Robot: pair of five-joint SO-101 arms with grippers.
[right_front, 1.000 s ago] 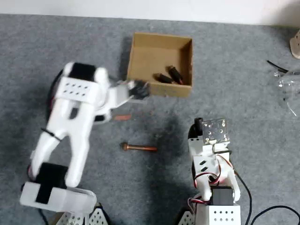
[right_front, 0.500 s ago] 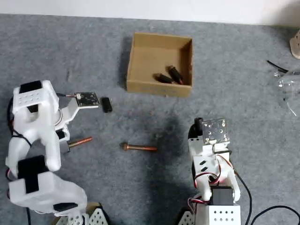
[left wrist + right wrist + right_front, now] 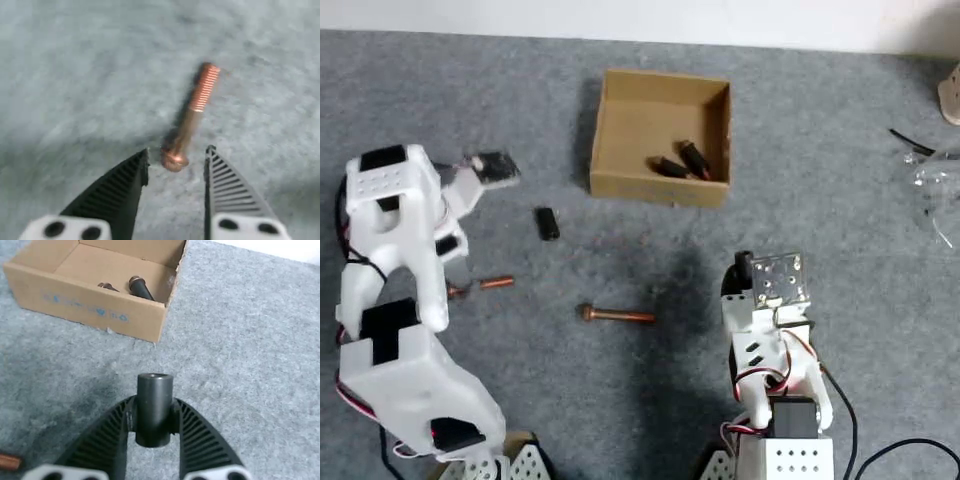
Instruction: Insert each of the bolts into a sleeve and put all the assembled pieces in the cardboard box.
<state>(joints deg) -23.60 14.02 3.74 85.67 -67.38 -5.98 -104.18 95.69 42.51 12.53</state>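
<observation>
Left pincer point(image 3: 177, 150) first: it's spread wide, low over the grey carpet point(image 3: 820, 150), and a copper bolt point(image 3: 192, 112) lies with its head right in the gap. We can't tell whether either finger touches it. We read that as lining up for a pick, fingers either side of the head so they can close across it.

Over to the right pincer point(image 3: 153, 407), pinching a black sleeve point(image 3: 154, 387) upright with the bore facing up. That looks like a ready socket waiting for a bolt.

From overhead, that bolt sits at left centre, half tucked under the left arm. A loose sleeve point(image 3: 547, 223) lies just up and right of it, and a longer bolt point(image 3: 618, 315) rests in the middle. The box point(image 3: 655, 187) stands at upper centre with two dark pieces point(image 3: 678, 160) already inside.

What's changed? A second ago the left arm stretched out to the box's lower left corner. Now it has swung back to the left edge, and the short bolt has come left with it. Since half a second ago that bolt has crept slightly up the frame. The right arm and the longer bolt haven't budged.
</observation>
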